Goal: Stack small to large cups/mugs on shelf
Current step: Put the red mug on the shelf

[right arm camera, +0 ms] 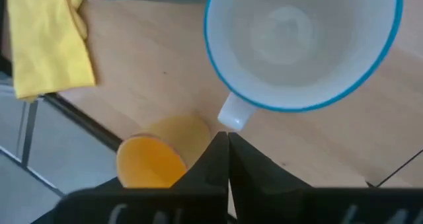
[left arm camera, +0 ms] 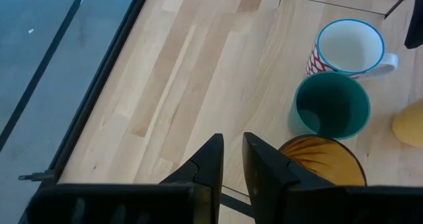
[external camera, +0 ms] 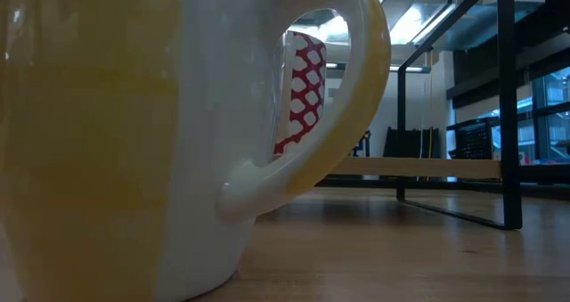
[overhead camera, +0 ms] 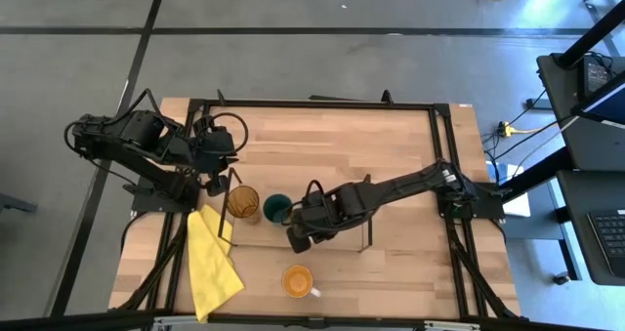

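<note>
The amber tumbler, the dark green cup and the white mug with a blue rim and red pattern stand in a row on the light-wood shelf. The orange mug stands on the table nearer the front and fills the low view. My right gripper is shut, its tips just beside the white mug's handle. My left gripper hovers left of the tumbler, slightly open and empty. My right gripper's shut fingertips stand at the outer end of the white mug's handle, coming from above. I cannot tell whether they touch it. The mug stands upright on the shelf board.
A yellow cloth lies on the table at the front left, beside the shelf's left wire frame. The right wire frame stands at the board's other end. The far half of the table is bare wood.
</note>
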